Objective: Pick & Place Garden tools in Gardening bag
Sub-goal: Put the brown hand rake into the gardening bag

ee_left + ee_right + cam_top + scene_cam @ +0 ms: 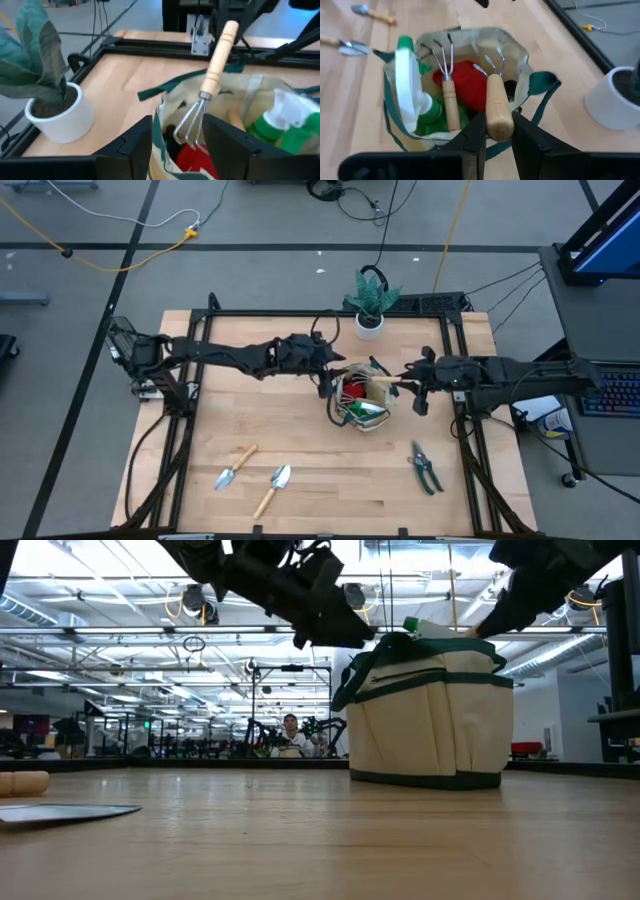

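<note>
The tan gardening bag (362, 402) with green trim stands mid-table, mouth up. Inside it lie a wooden-handled hand rake (446, 80), a red piece (467, 82) and a green and white bottle (412, 95). My right gripper (498, 135), reaching in from the table's right, is shut on a second hand rake (212, 75) whose tines (190, 125) hang in the bag's mouth. My left gripper (177, 145) is open at the bag's left rim, fingers either side of those tines, touching nothing that shows. Two trowels (236, 467) (272, 488) and the pruning shears (425, 468) lie flat on the near table. My right gripper pinches the free end of the rake's wooden handle (499, 117) between its two fingers. The fingers come from the table's right, slanting down, and lie along the handle. The rake is lifted and tilted, tines lowest, over the bag's open mouth (490, 62).
A green plant in a white pot (370, 308) stands at the table's far edge, just behind the bag. A black frame rail (300, 314) runs along the table's far side. Bare wood lies between the bag and the tools near the front edge.
</note>
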